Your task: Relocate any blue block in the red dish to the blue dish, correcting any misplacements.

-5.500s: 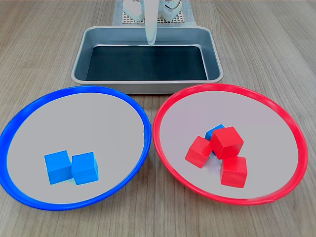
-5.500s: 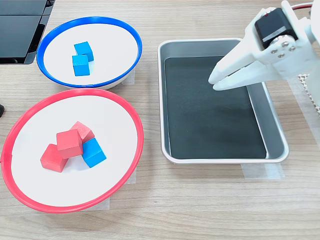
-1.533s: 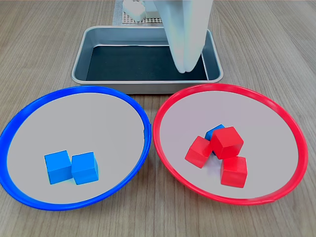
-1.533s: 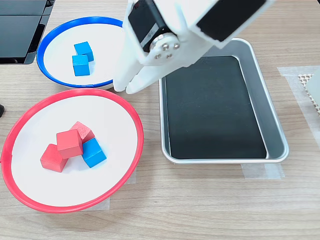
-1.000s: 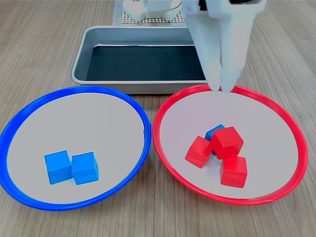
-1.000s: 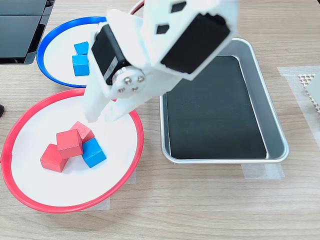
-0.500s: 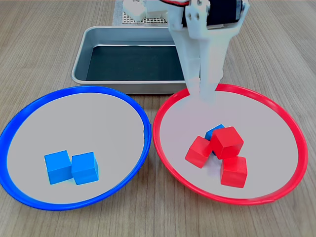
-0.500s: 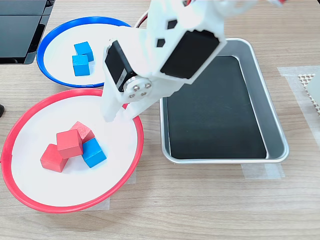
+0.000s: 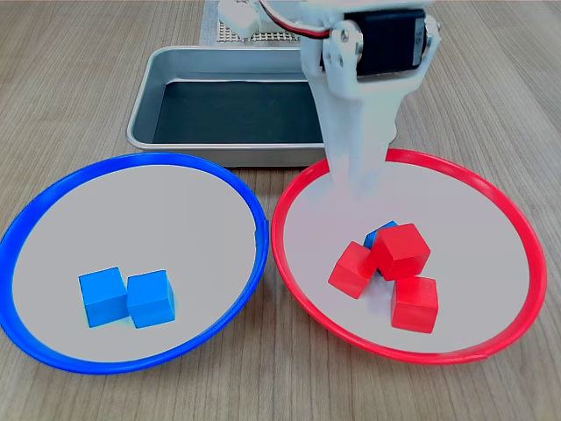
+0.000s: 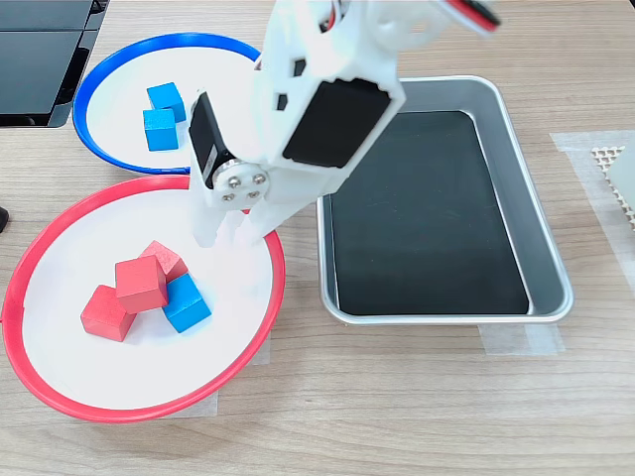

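Red rim first: in the first exterior view the red dish (image 9: 289, 263) fills the lower right of the frame. The blue block (image 9: 379, 233) is mostly hidden there behind three red cubes (image 9: 402, 252). The gripper (image 9: 361, 189) hangs over the dish's far edge, fingers nearly together and holding nothing. The blue dish (image 9: 35, 210) at lower left holds two blue cubes (image 9: 127, 296). A metal tray (image 9: 145, 92) sits at the top.

In the second exterior view the red dish (image 10: 60, 397) lies at lower left, the blue block (image 10: 186, 302) touching the red cubes (image 10: 139, 285). The gripper (image 10: 225, 235) points down just right of them, jaws narrowly parted. The blue dish (image 10: 263, 74) is at upper left, the tray (image 10: 551, 278) on the right.
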Motion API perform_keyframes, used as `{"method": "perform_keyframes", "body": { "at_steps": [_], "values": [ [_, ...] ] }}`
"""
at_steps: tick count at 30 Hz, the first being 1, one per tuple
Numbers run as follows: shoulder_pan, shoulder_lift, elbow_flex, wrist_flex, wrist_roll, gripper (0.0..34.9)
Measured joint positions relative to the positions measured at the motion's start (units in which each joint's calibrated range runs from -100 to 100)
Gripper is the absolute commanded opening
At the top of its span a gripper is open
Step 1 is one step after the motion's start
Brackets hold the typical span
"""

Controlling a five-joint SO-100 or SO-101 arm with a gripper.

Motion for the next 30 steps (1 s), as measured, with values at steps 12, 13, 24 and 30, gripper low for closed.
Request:
{"method": "perform_keyframes", "body": {
  "at_steps": [12, 13, 24, 30],
  "values": [
    [-0.35, 9.38, -12.07, 2.85, -0.49, 5.9],
    [-0.44, 9.89, -12.7, 3.02, -0.49, 6.0],
    [-1.86, 16.28, -20.78, 4.89, -0.78, 7.5],
    [-2.39, 17.56, -22.6, 4.98, -0.88, 8.2]
  ]
}}
